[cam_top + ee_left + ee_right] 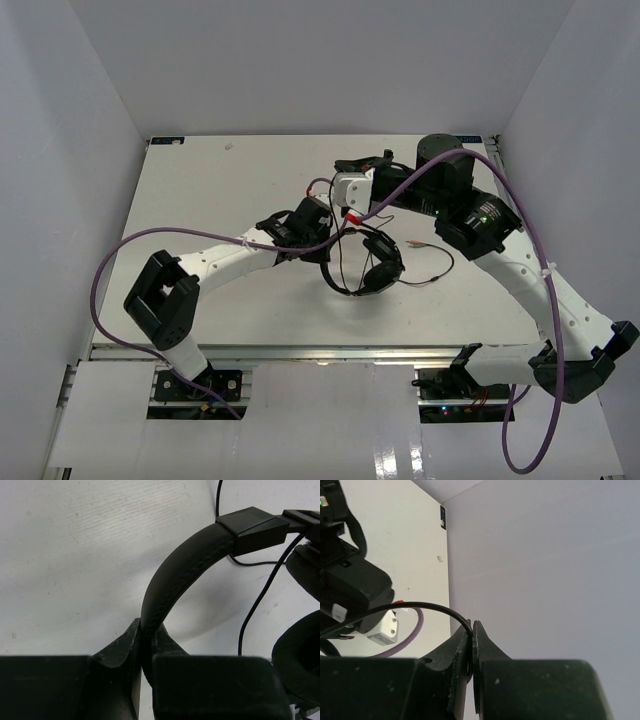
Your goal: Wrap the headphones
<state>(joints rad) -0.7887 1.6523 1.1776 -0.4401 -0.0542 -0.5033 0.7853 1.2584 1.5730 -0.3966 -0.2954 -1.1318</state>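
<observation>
Count, top view unless noted: 1 pr small black over-ear headphones [365, 268], w/ 2 round padded earcups (upper earcup [381, 243], lower earcup [378, 280]), 1 thin black padded headband [175, 575] and 1 long thin black cord [445, 262]. White robot arms w/ black joints: 2, left arm [225, 262] and right arm [555, 300]. Black two-finger grippers: 2, 1 per arm, left gripper [147, 630] and right gripper [471, 626]; each wrist view shows 2 fingers [120, 650]. Thick purple cables: 2, left cable [100, 275] and right cable [555, 400], 1 per arm. Flat white table [220, 190]: 1. Pale grey walls: 3, left wall [60, 200], back wall [320, 60], right wall [590, 150]. Small green light [487, 212] on right arm: 1.
</observation>
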